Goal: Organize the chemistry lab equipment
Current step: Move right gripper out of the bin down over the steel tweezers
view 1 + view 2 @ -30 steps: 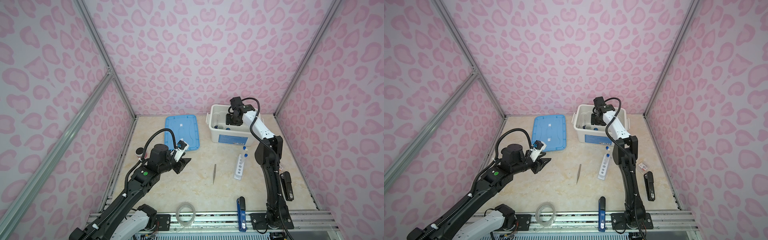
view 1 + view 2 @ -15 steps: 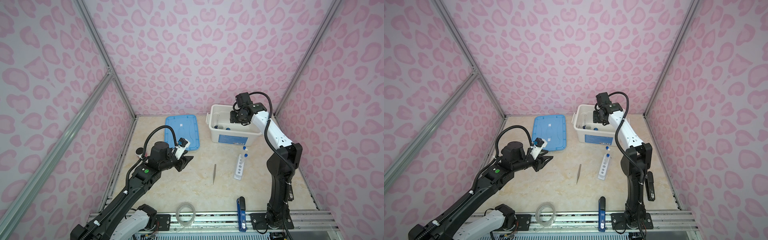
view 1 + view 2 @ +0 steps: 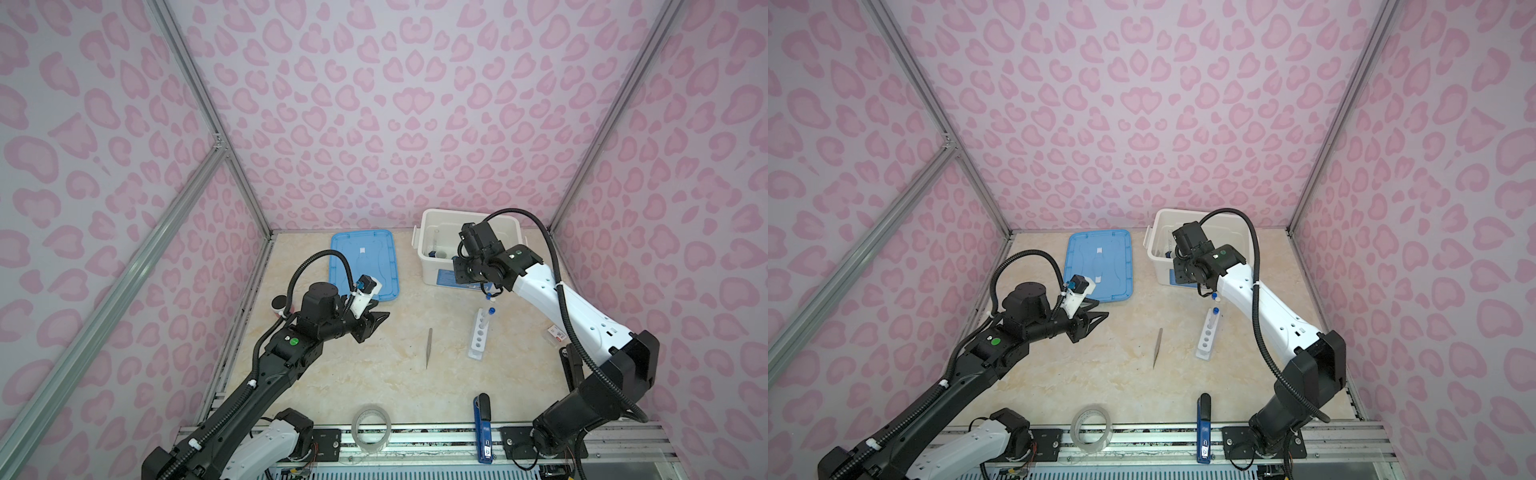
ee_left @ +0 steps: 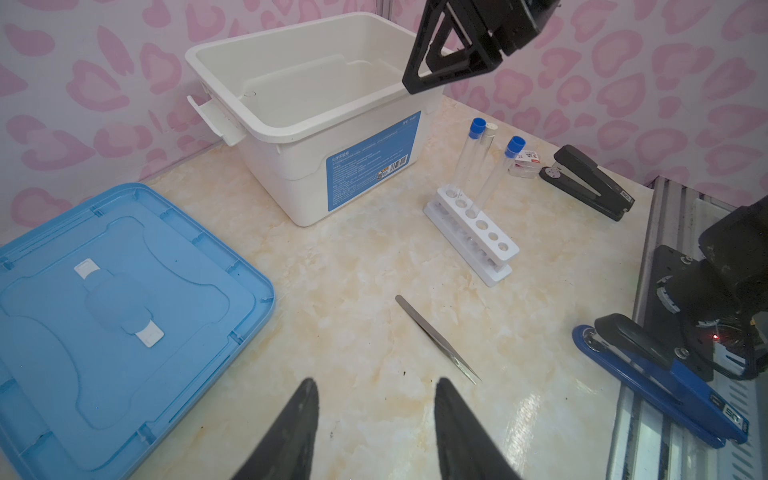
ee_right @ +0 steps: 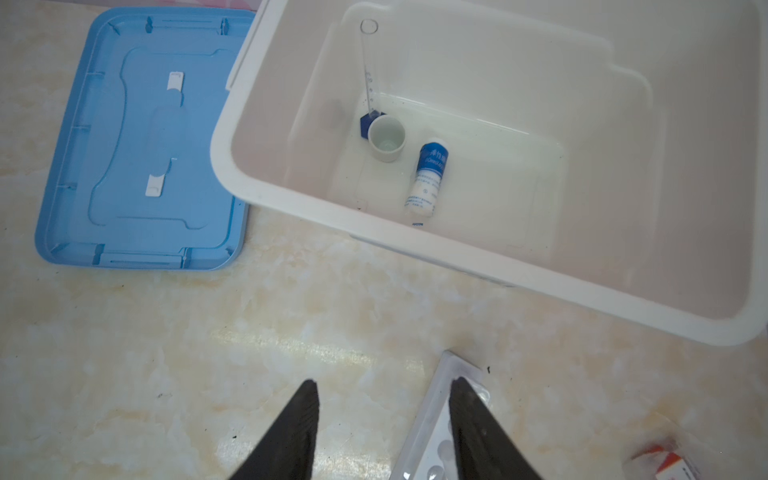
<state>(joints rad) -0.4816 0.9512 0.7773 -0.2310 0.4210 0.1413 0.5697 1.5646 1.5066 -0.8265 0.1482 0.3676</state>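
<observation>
The white bin (image 5: 232, 166) holds a blue-based clear cylinder (image 5: 368, 75) standing upright, a small white dish (image 5: 386, 137) and a blue-labelled white bottle (image 5: 428, 178) lying down. In front of the bin stands the white rack (image 4: 478, 237) with three capped test tubes (image 4: 469, 158) at its far end. Metal tweezers (image 4: 436, 338) lie flat left of the rack (image 3: 478, 336). My right gripper (image 5: 383, 386) hangs open and empty above the table by the bin's front wall, one finger over the rack's end. My left gripper (image 4: 376, 390) is open and empty, short of the tweezers (image 3: 429, 347).
A blue lid (image 3: 363, 262) lies flat left of the bin (image 3: 424, 232). A clear tape roll (image 3: 371, 428) and a blue stapler (image 3: 482, 424) sit at the front edge. A black stapler (image 4: 590, 180) and a small box (image 4: 525, 164) lie right of the rack.
My right gripper has drawn back from over the bin and now hangs in front of it, above the rack. The left gripper has edged right toward the tweezers.
</observation>
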